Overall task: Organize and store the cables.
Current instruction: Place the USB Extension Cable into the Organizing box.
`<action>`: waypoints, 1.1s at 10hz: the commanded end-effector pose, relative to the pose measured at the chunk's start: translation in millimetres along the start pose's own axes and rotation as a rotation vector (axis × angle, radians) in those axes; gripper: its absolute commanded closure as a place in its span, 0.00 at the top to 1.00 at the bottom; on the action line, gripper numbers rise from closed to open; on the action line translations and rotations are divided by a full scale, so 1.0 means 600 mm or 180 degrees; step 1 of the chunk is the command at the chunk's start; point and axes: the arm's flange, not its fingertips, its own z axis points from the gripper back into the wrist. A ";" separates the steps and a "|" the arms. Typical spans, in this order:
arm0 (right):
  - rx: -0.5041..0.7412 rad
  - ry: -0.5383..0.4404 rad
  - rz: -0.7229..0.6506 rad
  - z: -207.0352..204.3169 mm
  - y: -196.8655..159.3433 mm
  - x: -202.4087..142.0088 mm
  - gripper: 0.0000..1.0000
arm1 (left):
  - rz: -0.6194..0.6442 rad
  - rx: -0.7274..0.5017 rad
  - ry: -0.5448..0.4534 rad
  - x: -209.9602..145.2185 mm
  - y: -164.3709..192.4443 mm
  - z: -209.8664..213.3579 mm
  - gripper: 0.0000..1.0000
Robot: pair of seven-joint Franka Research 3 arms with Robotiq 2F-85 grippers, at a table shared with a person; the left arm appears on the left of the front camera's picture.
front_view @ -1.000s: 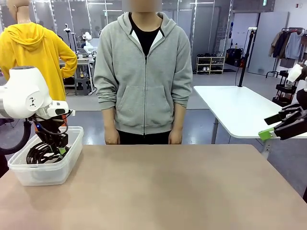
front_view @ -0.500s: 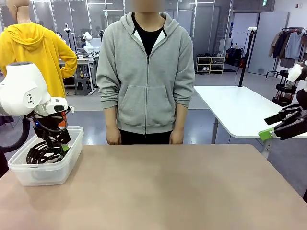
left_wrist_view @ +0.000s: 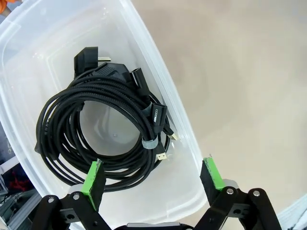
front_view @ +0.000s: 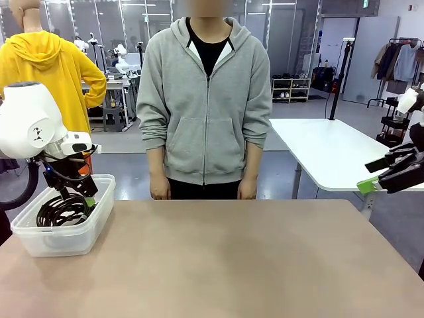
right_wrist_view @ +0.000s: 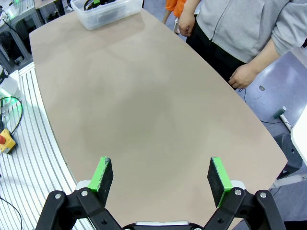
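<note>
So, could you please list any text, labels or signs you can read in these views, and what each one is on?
None can be read for certain.
Pale print on a black plug among the cables in the clear bin: too small to read.
Green sign high on the far wall: too blurred to read.

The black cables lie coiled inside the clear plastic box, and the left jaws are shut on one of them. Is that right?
Not quite. The cables do lie coiled in the clear plastic box, but the left gripper is open above them, holding nothing, as the left wrist view shows.
</note>
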 end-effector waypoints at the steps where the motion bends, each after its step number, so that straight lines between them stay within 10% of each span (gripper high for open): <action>1: -0.0012 0.0021 -0.0036 -0.002 0.000 0.000 1.00 | 0.0011 0.0004 0.0000 0.006 0.006 -0.003 1.00; 11: -0.0012 0.0021 -0.0036 -0.002 0.000 0.000 1.00 | 0.0011 0.0004 0.0000 0.006 0.006 -0.003 1.00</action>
